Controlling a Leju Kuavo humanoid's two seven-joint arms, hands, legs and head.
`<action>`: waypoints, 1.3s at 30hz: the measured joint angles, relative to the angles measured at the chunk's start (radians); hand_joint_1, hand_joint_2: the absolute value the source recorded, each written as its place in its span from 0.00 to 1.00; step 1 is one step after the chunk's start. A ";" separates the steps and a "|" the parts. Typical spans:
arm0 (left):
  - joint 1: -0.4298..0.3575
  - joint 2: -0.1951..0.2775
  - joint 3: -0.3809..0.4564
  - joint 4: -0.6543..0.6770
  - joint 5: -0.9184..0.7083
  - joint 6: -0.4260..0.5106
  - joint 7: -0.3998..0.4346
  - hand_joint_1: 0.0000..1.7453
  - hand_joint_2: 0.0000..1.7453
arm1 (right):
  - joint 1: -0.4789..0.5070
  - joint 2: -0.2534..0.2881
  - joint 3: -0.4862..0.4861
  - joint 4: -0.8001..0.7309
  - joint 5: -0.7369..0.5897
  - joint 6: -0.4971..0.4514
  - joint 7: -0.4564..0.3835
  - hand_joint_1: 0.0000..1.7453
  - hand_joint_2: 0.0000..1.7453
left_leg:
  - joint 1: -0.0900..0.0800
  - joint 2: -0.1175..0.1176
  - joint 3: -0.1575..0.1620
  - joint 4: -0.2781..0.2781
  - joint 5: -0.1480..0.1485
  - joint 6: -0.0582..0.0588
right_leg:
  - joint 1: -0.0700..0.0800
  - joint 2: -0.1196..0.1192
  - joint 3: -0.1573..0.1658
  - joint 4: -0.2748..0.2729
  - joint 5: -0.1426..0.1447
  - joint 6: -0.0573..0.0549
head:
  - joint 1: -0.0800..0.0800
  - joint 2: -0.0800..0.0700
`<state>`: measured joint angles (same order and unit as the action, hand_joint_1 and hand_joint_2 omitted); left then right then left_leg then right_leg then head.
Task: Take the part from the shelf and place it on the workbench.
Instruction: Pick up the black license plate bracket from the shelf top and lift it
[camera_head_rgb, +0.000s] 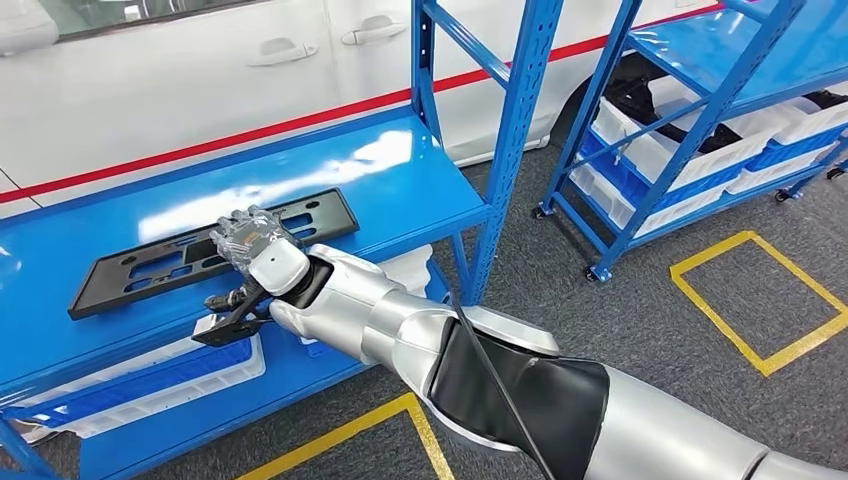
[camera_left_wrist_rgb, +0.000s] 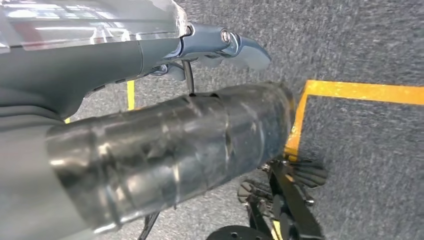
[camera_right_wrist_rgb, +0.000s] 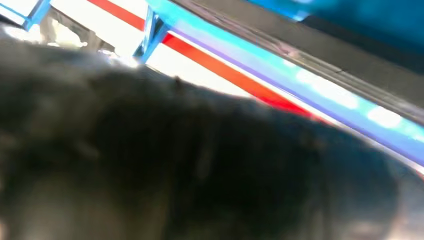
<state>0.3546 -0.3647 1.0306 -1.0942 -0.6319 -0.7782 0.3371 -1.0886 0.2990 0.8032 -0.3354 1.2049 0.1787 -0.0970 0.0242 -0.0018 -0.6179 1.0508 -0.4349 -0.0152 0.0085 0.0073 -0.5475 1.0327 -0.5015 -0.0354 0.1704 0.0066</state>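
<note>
From the head view I see my right arm reaching across from the lower right to the blue shelf (camera_head_rgb: 400, 170), with the right hand (camera_head_rgb: 252, 240) resting over the long black part (camera_head_rgb: 140, 262). The part lies flat on the shelf surface, running at a slant, its near long edge close to the shelf's front lip. My hand sits over the part's middle stretch, toward its right half; the fingers lie down on it, but I cannot tell whether they are clamped round an edge or just resting on top.

To the right of the hand, the shelf's blue upright post (camera_head_rgb: 510, 140) stands well clear of the part's right end, so that side has room. The left end of the part has bare shelf beyond it. Below the front lip I see white bins (camera_head_rgb: 170, 385) on the lower level. Behind the shelf is a white car body (camera_head_rgb: 200, 80) with a red stripe.

Further right stands a second blue rack (camera_head_rgb: 700, 110) with white trays, well apart, with grey carpet and yellow floor tape (camera_head_rgb: 760, 300) between.

In the left wrist view, my left hand (camera_left_wrist_rgb: 220, 45) hangs over carpet, fingers extended, only slightly bent, holding nothing.
</note>
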 joint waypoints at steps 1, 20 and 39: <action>-0.002 0.000 0.005 0.001 -0.005 -0.003 -0.002 0.00 0.00 | 0.000 -0.001 0.001 0.000 0.000 0.000 0.000 0.00 0.00 | -0.002 -0.001 0.003 -0.005 -0.007 0.006 | 0.002 0.001 -0.003 0.001 -0.002 0.004 | 0.000 0.000; -0.077 -0.001 0.166 0.021 -0.238 -0.096 -0.110 0.00 0.00 | 0.006 -0.018 0.017 0.007 -0.007 0.004 0.002 0.00 0.00 | 0.003 -0.001 0.064 0.005 -0.089 0.001 | -0.008 -0.003 -0.055 -0.016 0.064 -0.007 | 0.000 0.000; -0.157 -0.001 0.347 0.029 -0.516 -0.163 -0.257 0.00 0.00 | 0.010 -0.034 0.028 0.015 -0.022 0.007 0.004 0.00 0.00 | 0.005 -0.002 0.025 -0.022 -0.023 0.038 | -0.013 -0.002 -0.153 0.258 -0.092 0.037 | 0.000 0.000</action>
<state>0.1975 -0.3656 1.3780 -1.0651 -1.1474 -0.9417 0.0806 -1.0789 0.2651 0.8313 -0.3205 1.1830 0.1860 -0.0935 0.0290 -0.0039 -0.5934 1.0288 -0.4579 0.0230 -0.0049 0.0052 -0.7008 1.2907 -0.5933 0.0018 0.1701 0.0065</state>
